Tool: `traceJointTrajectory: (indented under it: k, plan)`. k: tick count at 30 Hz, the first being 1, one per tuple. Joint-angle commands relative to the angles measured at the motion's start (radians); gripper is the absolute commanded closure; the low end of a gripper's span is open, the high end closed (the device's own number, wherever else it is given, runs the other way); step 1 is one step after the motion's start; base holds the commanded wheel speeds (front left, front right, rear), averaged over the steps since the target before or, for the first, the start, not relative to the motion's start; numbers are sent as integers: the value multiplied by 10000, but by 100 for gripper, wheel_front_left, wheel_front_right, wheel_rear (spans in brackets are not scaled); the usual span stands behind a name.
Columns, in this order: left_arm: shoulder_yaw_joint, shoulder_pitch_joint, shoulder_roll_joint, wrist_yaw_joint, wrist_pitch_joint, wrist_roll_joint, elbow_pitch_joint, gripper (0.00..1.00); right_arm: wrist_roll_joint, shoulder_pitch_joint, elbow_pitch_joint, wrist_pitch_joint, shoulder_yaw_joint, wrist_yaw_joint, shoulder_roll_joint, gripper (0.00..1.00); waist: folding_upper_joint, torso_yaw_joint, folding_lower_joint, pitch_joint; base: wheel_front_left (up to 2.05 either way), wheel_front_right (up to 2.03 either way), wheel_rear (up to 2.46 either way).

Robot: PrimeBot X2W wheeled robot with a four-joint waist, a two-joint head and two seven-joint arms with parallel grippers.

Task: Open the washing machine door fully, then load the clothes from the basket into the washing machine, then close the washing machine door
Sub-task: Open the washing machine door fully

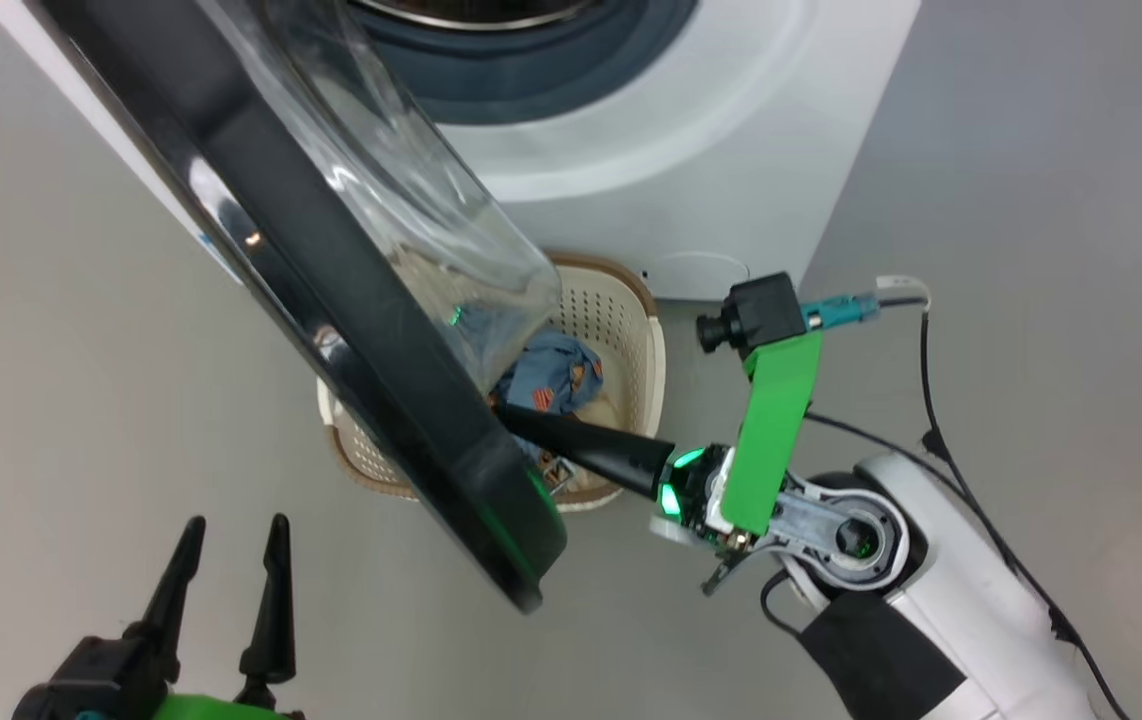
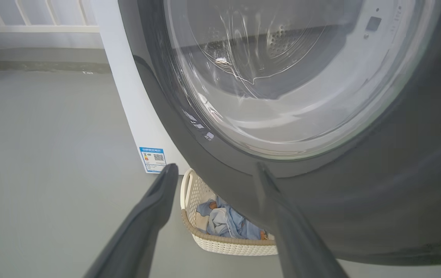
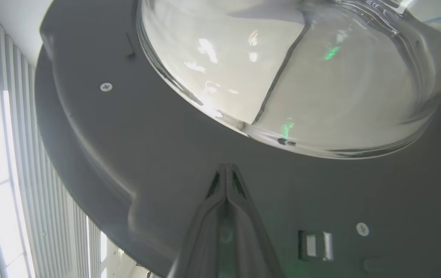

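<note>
Spread wide, one left claw sits lower left. One glossy round black washing machine door stands open above one perforated cream basket of blue printed clothes; one right claw, pinched shut, points at its inner face.

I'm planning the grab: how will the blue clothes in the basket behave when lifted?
The clothes lie crumpled and folded, so they will probably drape and sag from a pinch. They look thin, so likely light. Heaped together in the basket, one piece may drag another up.
</note>
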Motion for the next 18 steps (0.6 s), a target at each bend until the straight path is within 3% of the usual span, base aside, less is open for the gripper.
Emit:
traceJointTrajectory:
  k: [1,18]
  plan:
    - [303,84,145,4,-65,-7,-171,0,187,259,-242,-126,340,75,360,100,0,361,1,-632,0,0,0]
    - [101,113,145,58,-65,-270,-171,0,1133,238,329,-1955,1823,75,370,100,0,1080,1,-1357,0,0,0]
